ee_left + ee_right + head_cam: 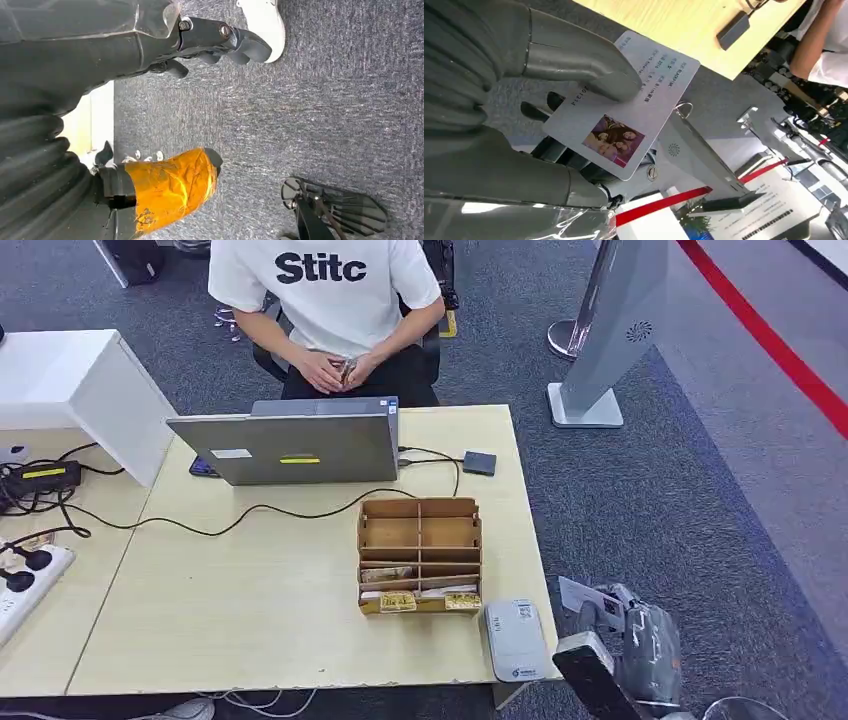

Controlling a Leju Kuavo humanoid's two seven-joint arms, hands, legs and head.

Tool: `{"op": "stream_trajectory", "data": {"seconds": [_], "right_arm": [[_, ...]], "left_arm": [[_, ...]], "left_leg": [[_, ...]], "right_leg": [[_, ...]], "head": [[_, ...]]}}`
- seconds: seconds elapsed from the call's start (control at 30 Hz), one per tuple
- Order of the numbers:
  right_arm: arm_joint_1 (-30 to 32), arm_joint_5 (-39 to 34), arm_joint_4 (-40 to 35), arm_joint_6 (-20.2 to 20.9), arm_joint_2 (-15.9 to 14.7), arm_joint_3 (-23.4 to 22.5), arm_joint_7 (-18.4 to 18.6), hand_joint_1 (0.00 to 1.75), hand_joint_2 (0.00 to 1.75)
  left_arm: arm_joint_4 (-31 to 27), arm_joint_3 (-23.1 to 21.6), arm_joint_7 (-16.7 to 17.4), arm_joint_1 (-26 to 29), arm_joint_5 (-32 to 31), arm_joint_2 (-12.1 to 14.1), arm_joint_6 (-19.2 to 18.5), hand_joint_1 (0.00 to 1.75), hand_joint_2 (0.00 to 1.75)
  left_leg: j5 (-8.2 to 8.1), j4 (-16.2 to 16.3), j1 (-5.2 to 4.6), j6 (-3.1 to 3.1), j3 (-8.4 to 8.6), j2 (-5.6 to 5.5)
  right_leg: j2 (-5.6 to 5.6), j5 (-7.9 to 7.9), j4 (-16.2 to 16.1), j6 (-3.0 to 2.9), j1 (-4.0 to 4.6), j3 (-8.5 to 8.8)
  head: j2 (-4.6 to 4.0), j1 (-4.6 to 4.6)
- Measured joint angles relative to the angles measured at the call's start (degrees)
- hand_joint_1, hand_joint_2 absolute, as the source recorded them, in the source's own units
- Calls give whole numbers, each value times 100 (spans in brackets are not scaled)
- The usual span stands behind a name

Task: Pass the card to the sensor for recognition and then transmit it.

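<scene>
**One card pinched in the right hand, off the table's corner**

Right hand (640, 635) raised beside the table's near right corner, pinching one white card (624, 115): thick grey thumb (574, 60) pressed flat on the printed face, darker fingers (544, 107) behind the card's back. Card's face bearing lines of small print and one colour photo near the edge farthest from the thumb. Same card (588, 597) in the head view sticking out past the fingertips toward the table, apart from everything on it.

Just beyond the card's tip, one grey card sensor (516, 639) lying flat on the table's near right corner, overhanging the front edge slightly. Farther from the fingers, touching or nearly touching the sensor's far left corner: one brown wooden organiser (420, 555) with open compartments, a few items in the near ones. Well beyond that: one grey laptop (290, 445), lid's back turned this way, and one small dark box (479, 462) on a cable beside it.

Left hand (200, 37) hanging over the floor, dark fingers spread open, holding nothing.

Surface: one pale wooden table (250, 610), a black cable (250, 512) trailing across it. Room: grey carpet (660, 500), one red barrier belt (770, 340), one silver stand (615, 330) on the right, one seated person (330, 300) in a white shirt behind the laptop, hands clasped.
</scene>
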Motion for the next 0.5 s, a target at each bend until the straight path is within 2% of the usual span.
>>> {"op": "stream_trajectory", "data": {"seconds": [0.17, 0.5], "right_arm": [[-44, 9, 189, 126, 0, 4, 155, 175, 175], [-355, 90, 1473, 179, -15, 347, 343, 175, 175]], "left_arm": [[0, 0, -9, -5, -111, -2, -4, 0, 175], [0, 0, -15, -80, -345, 2, -61, 0, 175]], "left_leg": [[0, 0, 0, 0, 0, 0], [1, 0, 1, -1, 3, -1]], "right_leg": [[0, 0, 0, 0, 0, 1], [-1, 0, 2, 0, 0, 5]], "head": [[0, 0], [0, -2]]}}
